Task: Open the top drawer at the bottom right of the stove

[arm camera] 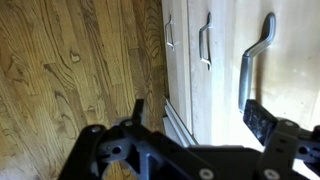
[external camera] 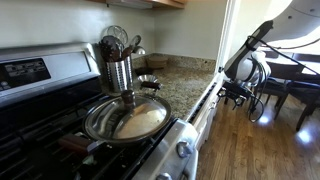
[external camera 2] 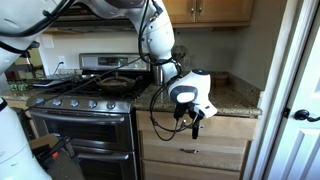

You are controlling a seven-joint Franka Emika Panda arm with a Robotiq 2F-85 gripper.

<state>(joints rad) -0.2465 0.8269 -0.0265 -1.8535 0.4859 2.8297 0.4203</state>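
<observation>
The stove [external camera 2: 85, 110] is a steel range with black grates; its steel back panel shows in an exterior view [external camera: 25, 72]. To its right, under the granite counter, the top drawer [external camera 2: 225, 128] has a light wood front and looks shut, so its inside is hidden. My gripper [external camera 2: 196, 124] hangs just in front of that drawer front, and it also shows in an exterior view [external camera: 238, 92]. In the wrist view my gripper [arm camera: 200, 115] is open and empty. The nearest curved metal handle [arm camera: 255, 60] lies close ahead of its right finger.
A steel pan [external camera: 125, 118] sits on the stove, with a utensil holder [external camera: 118, 62] behind it. Further cabinet fronts with handles [arm camera: 205, 45] run lower down. A white door [external camera 2: 300, 100] stands to the right. There is wood floor [arm camera: 70, 70] below and dark furniture [external camera: 290, 80] behind the arm.
</observation>
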